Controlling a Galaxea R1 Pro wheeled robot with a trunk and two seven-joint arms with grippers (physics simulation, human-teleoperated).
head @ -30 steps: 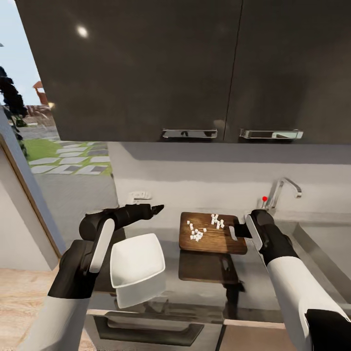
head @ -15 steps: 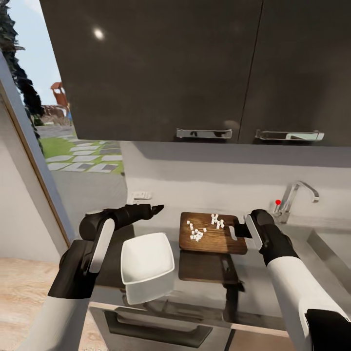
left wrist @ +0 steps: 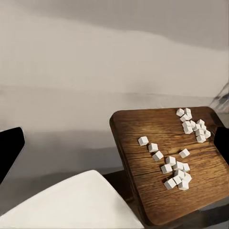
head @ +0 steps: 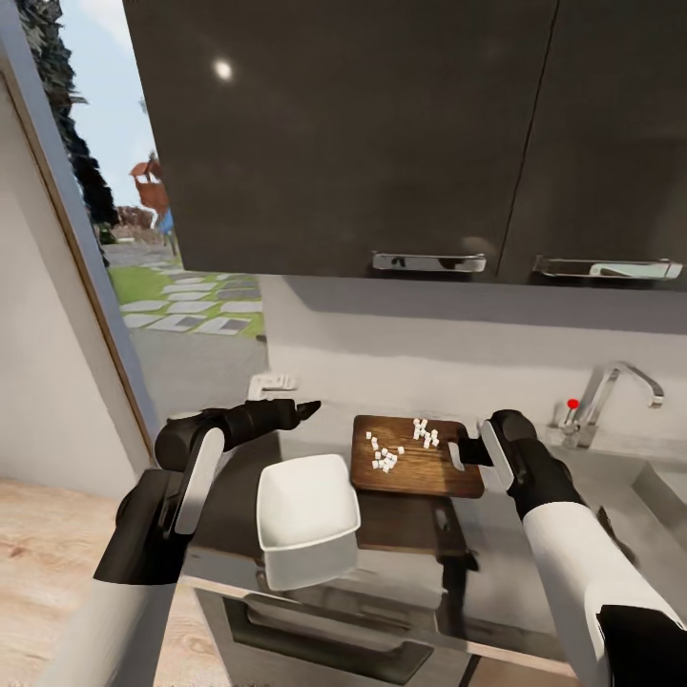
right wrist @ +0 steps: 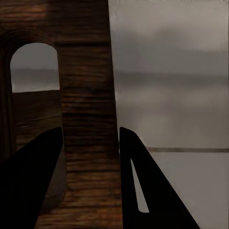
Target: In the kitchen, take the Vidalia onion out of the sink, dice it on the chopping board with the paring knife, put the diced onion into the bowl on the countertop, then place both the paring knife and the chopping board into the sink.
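While L gripper (head: 310, 410) hovers free, R gripper (head: 465, 449) clamps chopping board (head: 410, 463) edge.

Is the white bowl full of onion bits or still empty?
Empty. The bowl shows only its bare white inside in the head view. The diced onion lies on the chopping board beside it.

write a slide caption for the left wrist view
Small white onion cubes scattered in two clusters on the dark brown wood-grain chopping board, glossy white square bowl nearby.
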